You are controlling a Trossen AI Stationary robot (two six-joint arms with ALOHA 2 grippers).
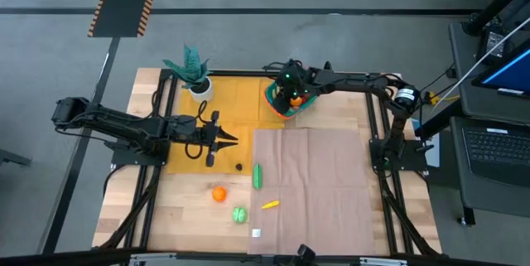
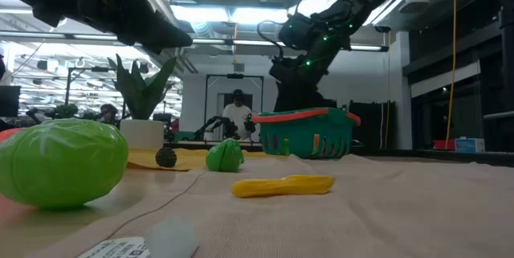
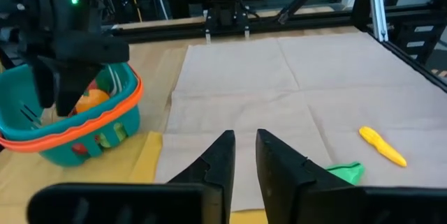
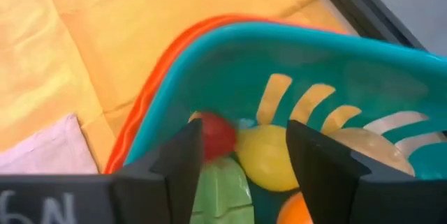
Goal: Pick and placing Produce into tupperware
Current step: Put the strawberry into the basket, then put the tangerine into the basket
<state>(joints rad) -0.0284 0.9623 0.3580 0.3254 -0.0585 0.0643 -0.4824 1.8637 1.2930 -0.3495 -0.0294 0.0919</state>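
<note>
The tupperware sits at the table's far edge, the right gripper spread empty over it; lift straight clear. The left gripper, nearly closed (holding nothing), should open over the green piece.

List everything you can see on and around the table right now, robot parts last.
tupperware: one, teal with orange-red rim, far side of the table, tilted.
produce in tupperware: several, red, yellow, green, orange.
orange fruit: one, on bare wood.
round green piece: one, near edge.
long green piece: one, at the brown cloth's edge.
yellow piece: one, on brown cloth.
small dark ball: one, on yellow cloth.
potted plant: one, teal in white pot, far side.
person: one, in the room behind.
left gripper: nearly shut, empty, over yellow cloth.
right gripper: open, over the tupperware.
</note>
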